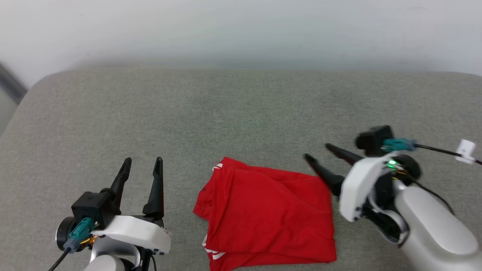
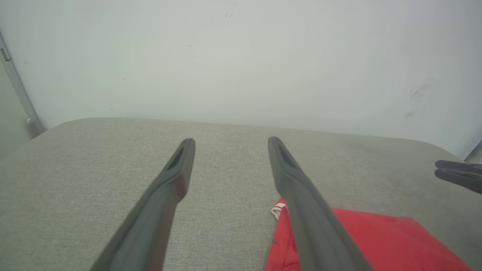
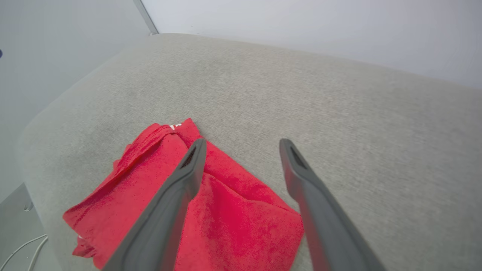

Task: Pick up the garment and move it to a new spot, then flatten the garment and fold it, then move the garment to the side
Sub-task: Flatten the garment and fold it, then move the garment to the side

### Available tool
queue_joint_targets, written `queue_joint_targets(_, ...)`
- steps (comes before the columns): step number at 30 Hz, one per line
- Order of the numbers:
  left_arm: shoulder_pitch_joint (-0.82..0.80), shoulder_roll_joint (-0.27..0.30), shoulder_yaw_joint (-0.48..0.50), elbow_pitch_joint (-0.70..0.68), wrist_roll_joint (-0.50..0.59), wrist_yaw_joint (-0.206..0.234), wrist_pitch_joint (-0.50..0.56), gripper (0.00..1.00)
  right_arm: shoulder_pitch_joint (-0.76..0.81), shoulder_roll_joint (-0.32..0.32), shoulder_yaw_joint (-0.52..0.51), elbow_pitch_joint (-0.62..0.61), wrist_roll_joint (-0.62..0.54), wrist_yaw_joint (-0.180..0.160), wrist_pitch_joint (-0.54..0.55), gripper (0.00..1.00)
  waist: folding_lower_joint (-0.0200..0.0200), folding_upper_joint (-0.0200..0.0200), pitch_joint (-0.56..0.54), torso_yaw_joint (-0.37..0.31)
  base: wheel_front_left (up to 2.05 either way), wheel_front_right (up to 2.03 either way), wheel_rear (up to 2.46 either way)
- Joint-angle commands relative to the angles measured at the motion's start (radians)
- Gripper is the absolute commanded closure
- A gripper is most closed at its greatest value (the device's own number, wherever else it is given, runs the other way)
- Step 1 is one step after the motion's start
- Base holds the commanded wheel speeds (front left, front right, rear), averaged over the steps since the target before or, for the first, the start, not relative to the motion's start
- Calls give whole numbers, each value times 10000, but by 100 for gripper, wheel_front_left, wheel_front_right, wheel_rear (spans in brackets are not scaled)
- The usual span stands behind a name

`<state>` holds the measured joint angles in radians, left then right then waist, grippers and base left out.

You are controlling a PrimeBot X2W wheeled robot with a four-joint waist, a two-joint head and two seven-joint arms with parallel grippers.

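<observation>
The garment (image 1: 263, 214) is a red shirt with bits of white trim, folded into a rough rectangle near the front edge of the grey cushion. It lies flat and nothing holds it. My left gripper (image 1: 143, 162) stands open to its left, fingers apart over bare fabric; the garment (image 2: 376, 241) shows at the lower right of that wrist view. My right gripper (image 1: 319, 151) is open just off the garment's far right corner, fingers pointing left. In the right wrist view the garment (image 3: 211, 210) lies under and left of the open gripper (image 3: 243, 145).
The grey cushion (image 1: 241, 113) stretches wide behind the garment, up to a pale wall (image 1: 241, 30). Its rounded left edge (image 1: 22, 109) drops off. The right gripper's fingertips (image 2: 452, 173) show at the left wrist view's right edge. A white cable (image 3: 22, 248) lies on the floor.
</observation>
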<state>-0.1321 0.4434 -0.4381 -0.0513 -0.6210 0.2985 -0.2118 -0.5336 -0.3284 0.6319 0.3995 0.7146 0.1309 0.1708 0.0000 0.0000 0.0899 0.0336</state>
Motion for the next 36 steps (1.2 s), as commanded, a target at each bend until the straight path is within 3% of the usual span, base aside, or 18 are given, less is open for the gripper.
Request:
queue_joint_targets(1, 116, 44, 68, 20, -50, 63, -50, 0, 427, -180, -545, 86, -562, -4, -211, 0, 0, 0, -130, -210, 0, 0, 0)
queue_joint_targets(6, 335, 95, 234, 124, -150, 133, -151, 0, 1724, -229, -3006, -504, -2226, -2, -637, 0, 0, 0, -265, -553, 0, 0, 0)
queue_joint_targets(10, 518, 99, 391, 268, -200, 186, -232, 0, 3013, 345, -4984, -1876, -3284, -2, -1141, 0, 0, 0, -398, -750, 0, 0, 0)
queue_joint_targets(13, 592, 107, 485, 360, -190, 240, -300, 0, 3862, 937, -5918, -3106, -3948, -4, -1522, 0, 0, 0, -476, -829, 0, 0, 0)
queue_joint_targets(18, 930, 113, 539, 505, -130, 315, -371, 0, 5044, 1723, -6235, -4558, -4645, -4, -1508, 0, 0, 0, -747, -897, 0, 0, 0)
queue_joint_targets(24, 1393, 131, 515, 466, -72, 473, -410, 0, 5965, 2267, -6379, -5381, -4931, -4, -1185, 0, 0, 0, -971, -895, 0, 0, 0)
queue_joint_targets(36, 1627, 202, 529, 245, -41, 686, -360, 0, 6232, 2550, -6617, -6035, -5123, -4, -683, 0, 0, 0, -984, -915, 0, 0, 0)
